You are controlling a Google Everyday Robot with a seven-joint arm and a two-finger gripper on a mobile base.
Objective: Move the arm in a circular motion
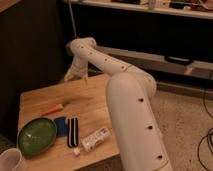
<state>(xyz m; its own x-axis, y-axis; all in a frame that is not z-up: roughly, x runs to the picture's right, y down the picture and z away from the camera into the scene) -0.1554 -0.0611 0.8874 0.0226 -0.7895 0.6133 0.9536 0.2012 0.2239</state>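
Note:
The arm (132, 100) is glossy white with small dark screw dots and runs through the middle of the camera view. Its thick near segment rises from the bottom right. A thinner segment runs up and left to a rounded elbow (82, 47). From there the tapered tip points down to the gripper (70, 76), which hangs over the far edge of the wooden table (95, 102), near the middle of that edge. Nothing shows in the gripper.
On the table lie a green plate (36, 135), an orange stick-like item (55, 107), a blue object (61, 126), a dark striped object (73, 131) and a white tube (95, 138). A white cup (11, 161) stands at the bottom left. Dark shelving stands behind; cables lie on the floor at right.

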